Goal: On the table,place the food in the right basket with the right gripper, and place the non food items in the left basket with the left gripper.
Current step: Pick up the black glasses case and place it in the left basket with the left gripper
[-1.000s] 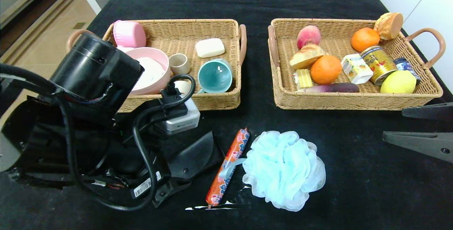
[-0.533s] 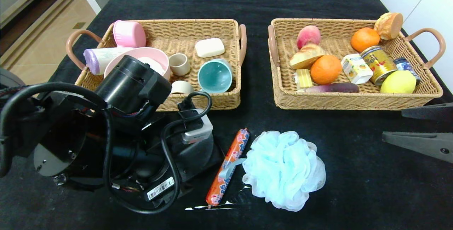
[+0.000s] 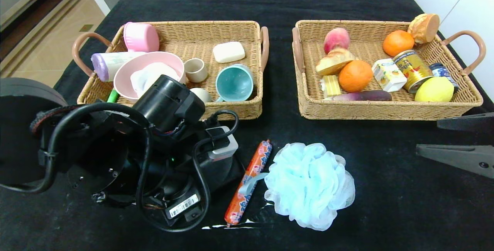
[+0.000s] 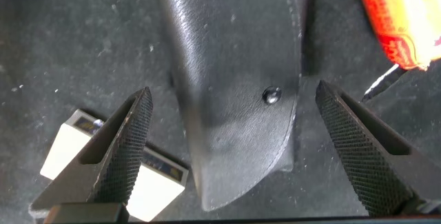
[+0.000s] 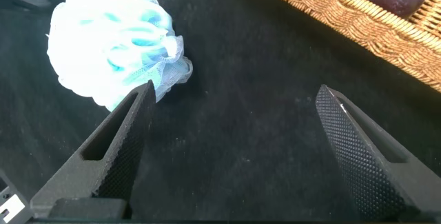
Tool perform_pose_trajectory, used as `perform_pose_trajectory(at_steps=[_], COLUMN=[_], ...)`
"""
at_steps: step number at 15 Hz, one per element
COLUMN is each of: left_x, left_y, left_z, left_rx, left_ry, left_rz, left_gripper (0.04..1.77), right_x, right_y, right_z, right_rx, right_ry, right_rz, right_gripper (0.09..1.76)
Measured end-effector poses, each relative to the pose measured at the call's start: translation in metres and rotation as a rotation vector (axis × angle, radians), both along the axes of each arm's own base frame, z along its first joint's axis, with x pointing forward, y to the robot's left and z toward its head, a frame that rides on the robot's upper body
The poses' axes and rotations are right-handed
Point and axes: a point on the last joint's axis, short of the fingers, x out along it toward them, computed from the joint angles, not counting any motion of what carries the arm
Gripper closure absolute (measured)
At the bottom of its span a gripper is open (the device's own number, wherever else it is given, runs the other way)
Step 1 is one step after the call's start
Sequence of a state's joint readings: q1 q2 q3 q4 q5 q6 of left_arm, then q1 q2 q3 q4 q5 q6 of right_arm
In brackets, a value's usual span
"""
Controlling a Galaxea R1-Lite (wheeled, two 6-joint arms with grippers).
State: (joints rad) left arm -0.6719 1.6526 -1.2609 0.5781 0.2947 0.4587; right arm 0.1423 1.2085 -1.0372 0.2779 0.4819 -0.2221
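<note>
Though lower now, left hand (image 4: 234, 155) over pouch (image 4: 234, 86)

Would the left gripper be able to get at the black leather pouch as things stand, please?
Probably yes. The left gripper hangs open right over the black leather pouch, one finger on each side and nothing lying on it. The card box sits close beside one finger and might get nudged.

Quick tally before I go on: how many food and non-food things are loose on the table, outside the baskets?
Food: 1, the sausage stick
Non-food: 3, the bath pouf, the black pouch, the card box
Total: 4 on the table
The left gripper hangs open over the pouch; the right gripper is open, idle near the pouf.
</note>
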Motion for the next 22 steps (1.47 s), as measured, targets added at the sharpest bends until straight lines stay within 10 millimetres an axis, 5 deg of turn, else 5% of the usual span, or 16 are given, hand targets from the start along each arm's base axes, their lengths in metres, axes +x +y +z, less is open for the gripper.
perform_pose_trajectory(at_steps=[5, 9, 12, 22], left_x=[0.0033, 0.0033, 0.0032, 0.001], left_y=[-0.0056, -0.0068, -0.0069, -0.0064], left_z=[-0.0036, -0.0048, -0.0056, -0.0033], left_rx=[0.032, 0.036, 0.034, 0.033], left_ry=[-0.015, -0.012, -0.006, -0.01], left_rz=[0.013, 0.013, 0.019, 0.016], left_gripper=[0.09, 0.72, 0.98, 1.0], right_x=[0.0004, 0.0001, -0.0004, -0.0003], right_y=[0.0001, 0.0003, -0.0001, -0.0002], right_z=[-0.0002, 0.0001, 0.0004, -0.0003], right_rx=[0.0, 0.006, 0.01, 0.009], right_ry=[0.001, 0.001, 0.0, 0.003], right_rz=[0.0, 0.012, 0.017, 0.016], right_gripper=[0.15, 0.15, 0.15, 0.15])
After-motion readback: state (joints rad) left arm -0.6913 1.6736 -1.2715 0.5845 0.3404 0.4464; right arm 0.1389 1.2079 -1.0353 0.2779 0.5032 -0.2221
